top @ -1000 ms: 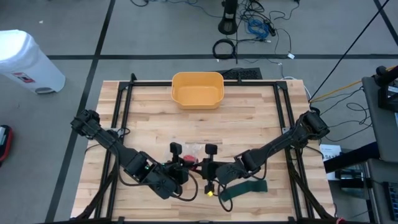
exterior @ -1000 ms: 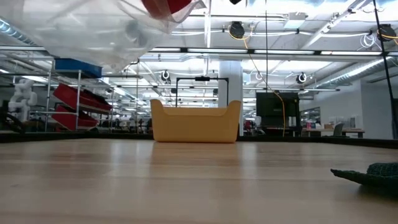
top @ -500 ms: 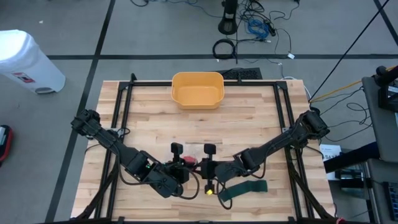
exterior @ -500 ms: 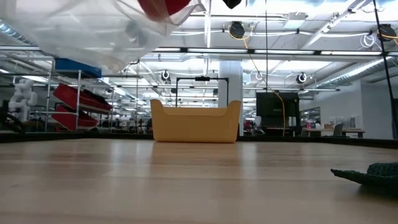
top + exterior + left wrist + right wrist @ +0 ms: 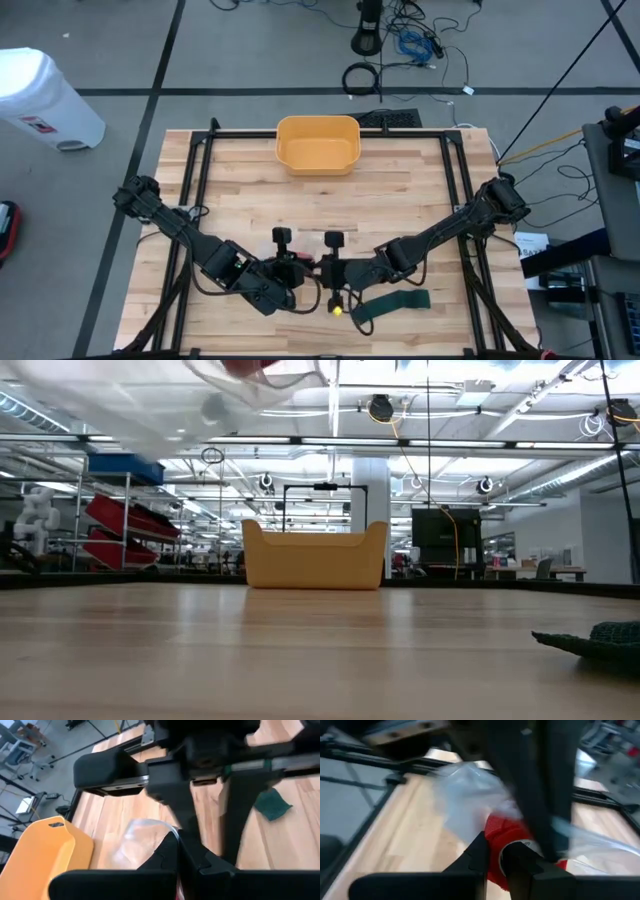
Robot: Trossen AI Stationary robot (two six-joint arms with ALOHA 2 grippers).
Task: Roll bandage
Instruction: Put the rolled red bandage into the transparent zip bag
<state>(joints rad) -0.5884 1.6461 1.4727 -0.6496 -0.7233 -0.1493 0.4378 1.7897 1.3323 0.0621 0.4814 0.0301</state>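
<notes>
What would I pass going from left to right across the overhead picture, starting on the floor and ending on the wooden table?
White plastic bin on the floor → left gripper → orange plastic tub → right gripper → dark green bandage strip.

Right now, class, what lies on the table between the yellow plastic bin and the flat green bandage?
Bare wooden tabletop only. The low view shows nothing standing between the yellow plastic bin and the flat green bandage; the clear plastic bag hangs above.

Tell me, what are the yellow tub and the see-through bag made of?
The yellow tub looks like smooth, matte moulded plastic: one even colour, rounded corners. The see-through bag seems to be thin, glossy plastic film: it crinkles, and the red thing inside shows through.
</notes>
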